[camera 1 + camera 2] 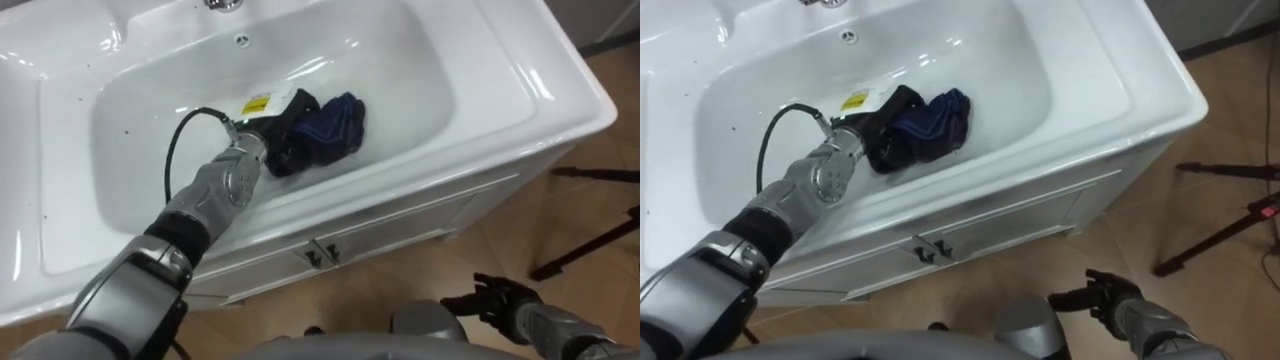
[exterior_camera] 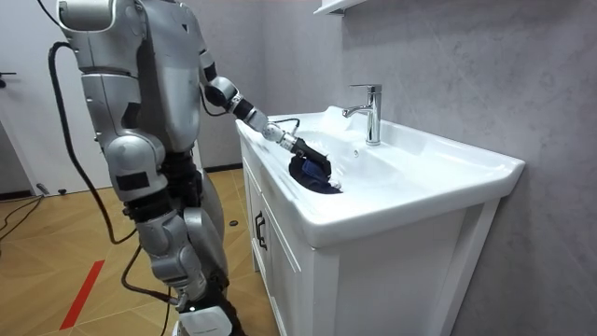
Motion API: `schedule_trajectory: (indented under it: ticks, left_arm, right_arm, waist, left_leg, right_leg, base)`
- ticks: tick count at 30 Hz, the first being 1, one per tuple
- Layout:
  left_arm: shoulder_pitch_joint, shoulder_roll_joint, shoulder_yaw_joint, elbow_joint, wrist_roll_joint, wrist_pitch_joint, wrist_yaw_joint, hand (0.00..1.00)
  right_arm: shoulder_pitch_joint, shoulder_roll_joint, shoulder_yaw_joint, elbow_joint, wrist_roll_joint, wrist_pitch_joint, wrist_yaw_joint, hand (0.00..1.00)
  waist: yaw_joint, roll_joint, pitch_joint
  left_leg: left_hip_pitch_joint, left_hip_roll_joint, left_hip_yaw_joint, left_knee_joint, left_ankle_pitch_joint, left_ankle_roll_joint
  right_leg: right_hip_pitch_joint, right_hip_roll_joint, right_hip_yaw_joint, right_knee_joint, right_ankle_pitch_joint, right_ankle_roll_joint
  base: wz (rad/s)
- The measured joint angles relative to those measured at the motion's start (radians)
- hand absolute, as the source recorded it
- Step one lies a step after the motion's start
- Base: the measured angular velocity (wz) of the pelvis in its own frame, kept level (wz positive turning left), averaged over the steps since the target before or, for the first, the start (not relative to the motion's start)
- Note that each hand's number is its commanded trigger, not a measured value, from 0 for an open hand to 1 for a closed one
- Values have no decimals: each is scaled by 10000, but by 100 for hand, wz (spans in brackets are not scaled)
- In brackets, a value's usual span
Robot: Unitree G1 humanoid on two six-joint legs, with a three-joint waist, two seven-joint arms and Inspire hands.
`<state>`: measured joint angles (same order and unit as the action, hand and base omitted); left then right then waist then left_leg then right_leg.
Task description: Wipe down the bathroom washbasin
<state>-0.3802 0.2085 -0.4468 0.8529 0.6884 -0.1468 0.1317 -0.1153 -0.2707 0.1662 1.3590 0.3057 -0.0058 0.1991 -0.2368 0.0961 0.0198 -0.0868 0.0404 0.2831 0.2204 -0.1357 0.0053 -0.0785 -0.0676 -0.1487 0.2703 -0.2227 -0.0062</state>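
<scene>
A white basin (image 1: 470,70) sits in a white vanity, and I stand at its front. A crumpled dark blue cloth (image 1: 335,125) lies on the basin's floor near the front wall. My left hand (image 1: 275,125) reaches down into the basin, its dark fingers curled into the cloth's left part. In the room view the left hand (image 2: 291,145) and the cloth (image 2: 313,171) show above the basin's near rim. My right hand (image 1: 497,296) hangs low beside the cabinet over the floor, fingers relaxed and holding nothing.
A chrome tap (image 2: 369,112) stands at the back of the basin, with an overflow hole (image 1: 241,40) below it. The cabinet doors carry small handles (image 1: 320,252). Dark tripod legs (image 1: 590,240) spread over the wooden floor at the right.
</scene>
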Motion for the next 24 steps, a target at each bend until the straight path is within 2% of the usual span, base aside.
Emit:
schedule_trajectory:
  ticks: [5, 7, 11, 15, 20, 24]
  left_arm:
    - [932, 811, 594, -862, 1024, 68, -187, 100]
    - [1238, 967, 850, -1178, 1450, 188, -224, 100]
    - [1889, 1373, 1059, -1888, 2227, 386, -283, 100]
    - [2475, 1738, 1094, -2493, 2693, 562, -416, 100]
    - [2850, 2199, 1104, -3140, 2958, 803, -759, 100]
    - [3017, 2489, 1256, -3462, 3327, 825, -1076, 100]
  right_arm:
    - [166, -2, -470, -32, -127, 3, 80, 0]
    - [211, -7, -724, -24, -364, 3, 100, 0]
    - [209, 24, -1122, -29, -797, -13, 128, 0]
    - [299, -59, -1099, -46, -864, -60, 229, 0]
    - [362, -192, -1129, -62, -1209, -60, 212, 0]
    - [468, -316, -1348, -97, -1633, -63, 220, 0]
  waist:
    - [99, 66, -78]
    - [243, 88, -106]
    - [305, 151, -164]
    - [506, 282, -241]
    - [746, 440, -229]
    - [950, 498, -230]
  left_leg:
    - [-1, -2, -217, -16, 5, -8]
    - [1, -10, -215, -16, 5, -8]
    - [152, -35, -250, -176, 6, -11]
    - [321, -37, -229, -208, 5, -11]
    - [412, -37, -230, -243, 5, -11]
    - [613, -49, -255, -344, 5, -11]
  right_leg:
    - [156, 9, -188, -170, 10, -17]
    - [170, -4, -202, -185, 10, -16]
    - [424, 24, -327, -450, 55, 7]
    - [705, 51, -317, -698, 160, 18]
    - [802, 55, -306, -750, 162, 14]
    - [990, 67, -261, -879, 160, 6]
  base:
    - [9]
    - [3]
    - [9]
    - [-4]
    - [-1]
    - [-5]
